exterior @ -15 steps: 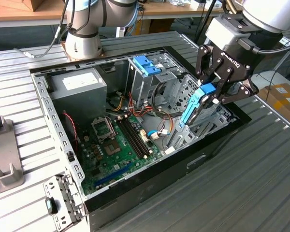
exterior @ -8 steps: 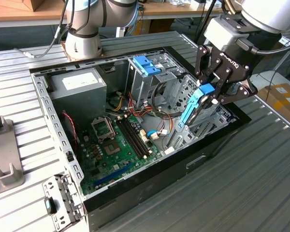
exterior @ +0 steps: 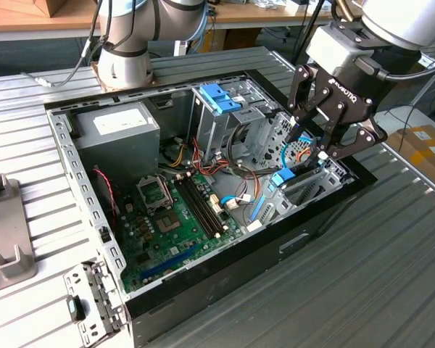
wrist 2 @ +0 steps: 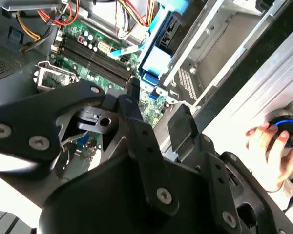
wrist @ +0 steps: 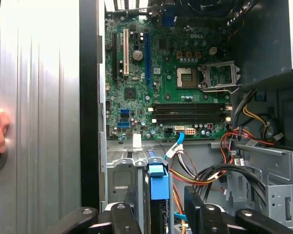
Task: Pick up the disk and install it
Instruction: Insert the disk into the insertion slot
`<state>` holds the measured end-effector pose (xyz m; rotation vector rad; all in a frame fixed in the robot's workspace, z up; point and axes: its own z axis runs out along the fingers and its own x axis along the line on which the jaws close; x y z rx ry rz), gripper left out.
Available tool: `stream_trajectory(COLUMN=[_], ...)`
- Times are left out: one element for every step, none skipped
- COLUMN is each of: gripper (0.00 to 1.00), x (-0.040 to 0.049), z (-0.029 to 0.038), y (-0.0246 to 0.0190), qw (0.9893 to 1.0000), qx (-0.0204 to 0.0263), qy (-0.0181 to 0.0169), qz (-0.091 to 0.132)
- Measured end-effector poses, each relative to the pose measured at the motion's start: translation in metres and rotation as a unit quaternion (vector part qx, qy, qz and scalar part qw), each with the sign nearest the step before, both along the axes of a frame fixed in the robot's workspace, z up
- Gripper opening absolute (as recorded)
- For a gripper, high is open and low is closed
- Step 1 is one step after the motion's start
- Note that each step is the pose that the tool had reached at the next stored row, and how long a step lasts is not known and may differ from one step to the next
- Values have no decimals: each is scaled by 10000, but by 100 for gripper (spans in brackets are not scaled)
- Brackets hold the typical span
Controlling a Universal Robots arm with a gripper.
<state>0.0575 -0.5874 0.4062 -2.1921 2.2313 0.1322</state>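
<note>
The disk [exterior: 301,187] stands on edge in the drive bay at the exterior view's right end of the open computer case [exterior: 80,210]. Its blue end tab [exterior: 278,178] points toward the motherboard. My gripper [exterior: 312,147] hangs just above it, open, with the fingers spread and not touching it. In the first wrist view the disk [wrist: 157,187] runs edge-on between my fingers [wrist: 198,209], with a gap on one side. In the second wrist view the disk [wrist 2: 158,63] with its blue rails lies in the metal bay beyond my fingertips [wrist 2: 133,95].
The case holds a green motherboard [exterior: 174,217], a grey power supply [exterior: 119,134], a tall metal cage with a blue latch [exterior: 221,98] and loose coloured cables [exterior: 203,163]. A second arm's base [exterior: 123,58] stands behind. A person's hand [wrist 2: 271,146] rests outside the case.
</note>
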Motion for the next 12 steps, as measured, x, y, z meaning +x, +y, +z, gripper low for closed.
stream_trajectory(gripper=[51,51,51,51,51,51,43,36,36,30,24,18], x=[0,0,0,0,0,0,0,0,0,3,6,10], z=[0,0,1,18,25,24,23,14,2,-15,-33,-57], y=[0,0,0,0,0,2,3,4,3,4,4,5], qw=[10000,10000,10000,10000,10000,10000,10000,10000,10000,10000,10000,10000], qx=[0,0,1,0,0,5,5,4,4,4,4,4], qy=[0,0,0,0,0,0,0,1,5,13,22,32], qz=[0,0,0,0,-1,0,0,0,0,0,1,0])
